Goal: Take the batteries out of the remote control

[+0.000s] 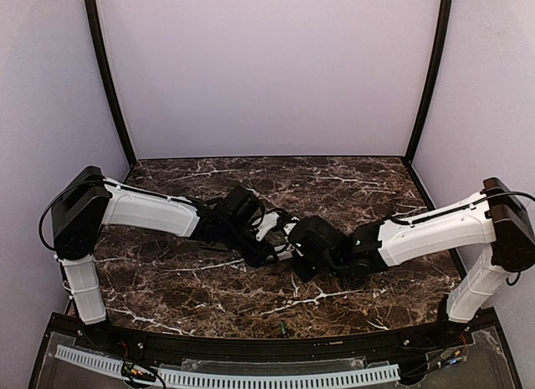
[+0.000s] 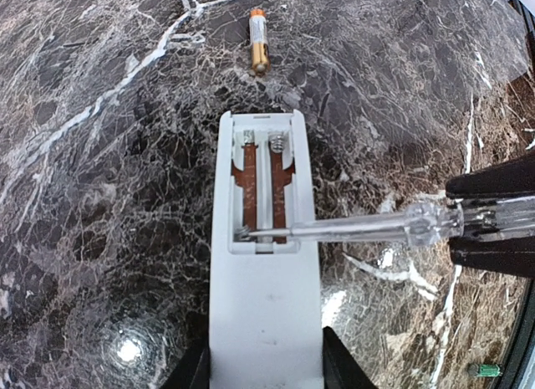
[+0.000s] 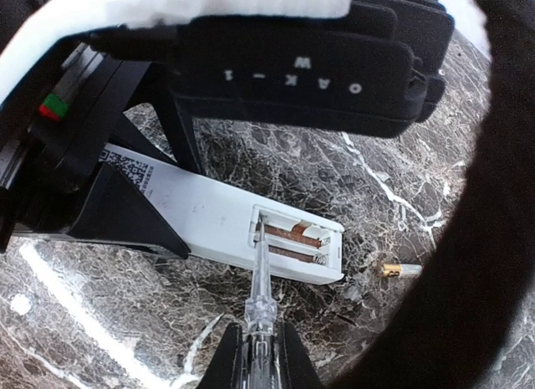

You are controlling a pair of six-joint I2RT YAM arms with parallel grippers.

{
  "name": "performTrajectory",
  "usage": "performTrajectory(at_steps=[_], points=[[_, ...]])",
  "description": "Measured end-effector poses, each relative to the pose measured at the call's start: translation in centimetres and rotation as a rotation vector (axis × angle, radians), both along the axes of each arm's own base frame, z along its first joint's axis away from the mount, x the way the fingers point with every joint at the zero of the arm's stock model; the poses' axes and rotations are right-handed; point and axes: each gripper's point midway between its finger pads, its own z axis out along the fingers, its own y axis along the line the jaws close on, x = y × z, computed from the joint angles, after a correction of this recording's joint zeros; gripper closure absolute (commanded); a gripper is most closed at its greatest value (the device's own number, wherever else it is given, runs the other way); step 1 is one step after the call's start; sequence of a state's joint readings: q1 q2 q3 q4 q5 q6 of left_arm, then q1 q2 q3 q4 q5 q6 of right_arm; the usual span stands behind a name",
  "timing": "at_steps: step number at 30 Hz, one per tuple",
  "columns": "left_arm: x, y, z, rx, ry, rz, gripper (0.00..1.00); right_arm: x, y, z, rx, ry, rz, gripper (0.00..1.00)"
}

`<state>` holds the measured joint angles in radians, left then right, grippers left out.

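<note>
My left gripper (image 2: 266, 365) is shut on the white remote control (image 2: 266, 305) and holds it back face up, just above the marble table. The battery compartment (image 2: 262, 184) is open and both slots show bare brown floor and springs. My right gripper (image 3: 262, 343) is shut on a thin clear stick-like tool (image 3: 261, 289), whose metal tip rests inside the compartment's near end (image 3: 261, 230). One battery (image 2: 258, 39) lies on the table beyond the remote's end; it also shows in the right wrist view (image 3: 403, 271). In the top view both grippers (image 1: 259, 238) (image 1: 299, 245) meet mid-table.
A small green object (image 2: 485, 371) lies on the table near the front edge, also visible in the top view (image 1: 282, 327). The table (image 1: 351, 180) is dark marble with walls on three sides. No cover piece is in view.
</note>
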<state>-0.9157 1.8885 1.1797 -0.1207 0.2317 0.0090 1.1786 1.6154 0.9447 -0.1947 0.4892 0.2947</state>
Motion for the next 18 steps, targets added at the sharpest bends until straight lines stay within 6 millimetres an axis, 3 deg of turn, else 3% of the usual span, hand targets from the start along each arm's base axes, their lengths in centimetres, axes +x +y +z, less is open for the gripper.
performTrajectory(at_steps=[18], points=[[0.15, -0.08, 0.08, 0.005, -0.006, -0.012, 1.0, 0.04, -0.09, 0.02, -0.044, -0.028, 0.039, 1.0]])
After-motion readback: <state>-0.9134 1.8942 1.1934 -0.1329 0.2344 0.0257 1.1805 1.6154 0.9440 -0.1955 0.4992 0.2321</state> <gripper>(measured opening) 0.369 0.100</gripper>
